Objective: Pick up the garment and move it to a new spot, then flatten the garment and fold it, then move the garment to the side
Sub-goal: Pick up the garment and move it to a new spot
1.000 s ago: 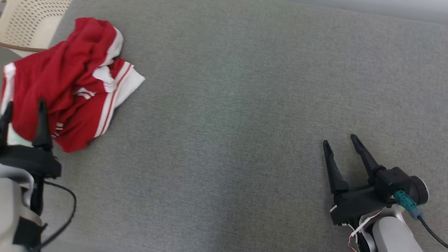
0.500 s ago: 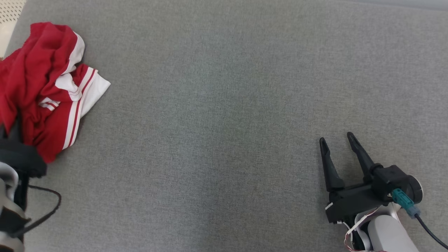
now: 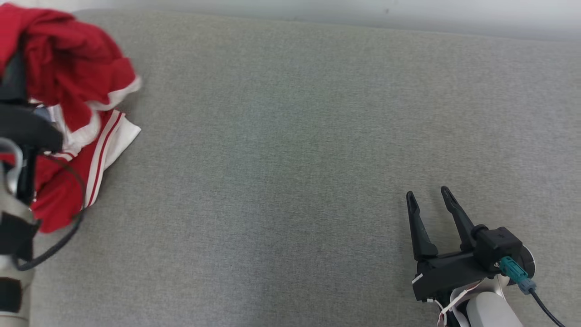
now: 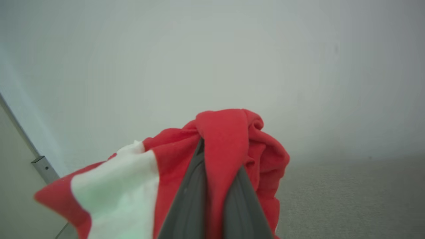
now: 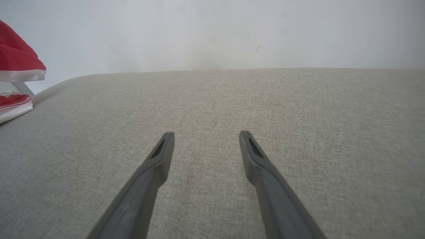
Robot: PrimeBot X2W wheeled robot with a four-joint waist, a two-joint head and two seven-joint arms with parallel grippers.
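The garment [image 3: 68, 68] is red with white bands and stripes, bunched at the far left of the grey surface. Its upper part is lifted, while the lower part [image 3: 97, 150] still lies on the surface. My left gripper [image 3: 13, 81] is at the left edge, its fingers buried in the cloth. In the left wrist view that gripper [image 4: 217, 159] is shut on a red fold of the garment [image 4: 232, 132], which drapes over both fingers. My right gripper [image 3: 428, 193] rests low at the lower right, open and holding nothing, as the right wrist view [image 5: 206, 133] also shows. The garment [image 5: 16, 63] is far to its left.
The grey fabric surface [image 3: 290, 136] stretches wide between the two grippers. Its far edge meets a pale wall [image 3: 317, 13]. A metal rail [image 4: 41, 164] stands beside the surface in the left wrist view. A black cable [image 3: 54, 250] hangs from my left arm.
My left gripper has shut on the garment and raised its upper part off the surface. The head camera has shifted. The right gripper has stayed open in place.
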